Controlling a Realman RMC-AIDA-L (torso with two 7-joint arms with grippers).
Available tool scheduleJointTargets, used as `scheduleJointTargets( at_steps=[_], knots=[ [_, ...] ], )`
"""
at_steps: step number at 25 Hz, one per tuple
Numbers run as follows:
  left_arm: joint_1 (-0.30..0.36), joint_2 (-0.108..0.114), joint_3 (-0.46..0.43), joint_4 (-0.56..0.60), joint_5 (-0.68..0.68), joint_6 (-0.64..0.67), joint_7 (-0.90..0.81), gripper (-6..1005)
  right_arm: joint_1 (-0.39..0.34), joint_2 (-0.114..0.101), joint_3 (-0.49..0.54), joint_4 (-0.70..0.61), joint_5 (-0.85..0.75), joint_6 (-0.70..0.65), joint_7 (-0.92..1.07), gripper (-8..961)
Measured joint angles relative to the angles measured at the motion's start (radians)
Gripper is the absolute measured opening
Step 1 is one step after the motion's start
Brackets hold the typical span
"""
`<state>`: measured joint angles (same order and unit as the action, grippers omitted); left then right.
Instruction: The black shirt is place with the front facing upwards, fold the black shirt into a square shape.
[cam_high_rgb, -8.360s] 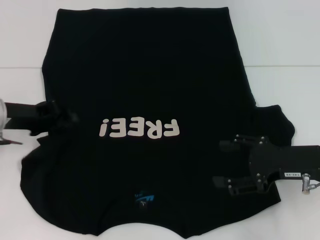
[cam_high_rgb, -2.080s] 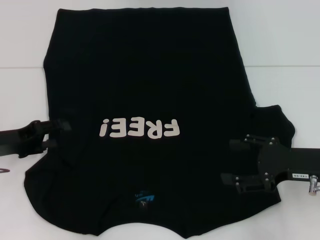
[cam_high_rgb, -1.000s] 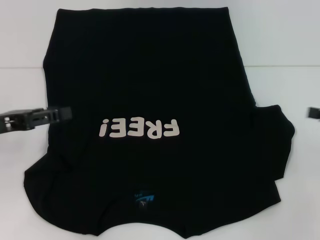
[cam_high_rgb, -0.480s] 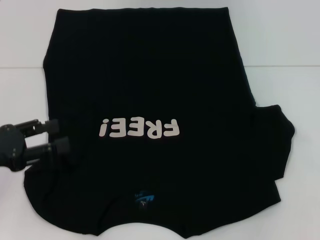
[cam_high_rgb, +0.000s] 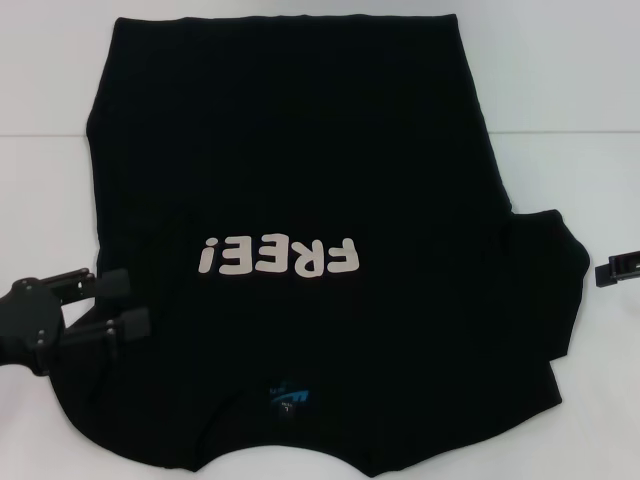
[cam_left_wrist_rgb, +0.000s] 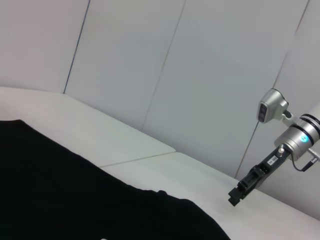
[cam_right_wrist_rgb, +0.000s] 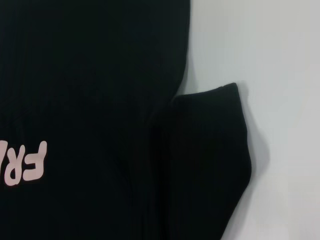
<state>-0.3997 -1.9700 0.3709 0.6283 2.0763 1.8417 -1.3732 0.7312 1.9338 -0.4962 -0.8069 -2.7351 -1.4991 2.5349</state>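
The shirt (cam_high_rgb: 300, 250) lies flat on the table (cam_high_rgb: 560, 80), lettering up. From the head view, the left gripper (cam_high_rgb: 125, 305) sits released over its left sleeve. The right gripper (cam_high_rgb: 603, 270) barely shows at the edge (clenched or not, I cannot tell); its wrist camera shows the right sleeve (cam_right_wrist_rgb: 210, 165).

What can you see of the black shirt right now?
The black short-sleeved cloth shirt lies flat on the white table, front up, with white "FREE!" lettering and a small blue neck label at the collar nearest the robot. Its hem lies farthest away. The right-side sleeve lies partly folded. The left end effector, fingers open, is over the left sleeve area; the right end effector sits off the cloth.
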Motion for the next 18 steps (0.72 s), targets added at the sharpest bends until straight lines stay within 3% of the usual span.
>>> scheduleJointTargets(
  at_steps=[18],
  knots=[
    [0.005, -0.009, 0.0, 0.001, 0.021, -0.018, 0.001, 735, 0.034, 0.001, -0.006, 0.124, 0.0, 0.085, -0.003, 930]
  ],
)
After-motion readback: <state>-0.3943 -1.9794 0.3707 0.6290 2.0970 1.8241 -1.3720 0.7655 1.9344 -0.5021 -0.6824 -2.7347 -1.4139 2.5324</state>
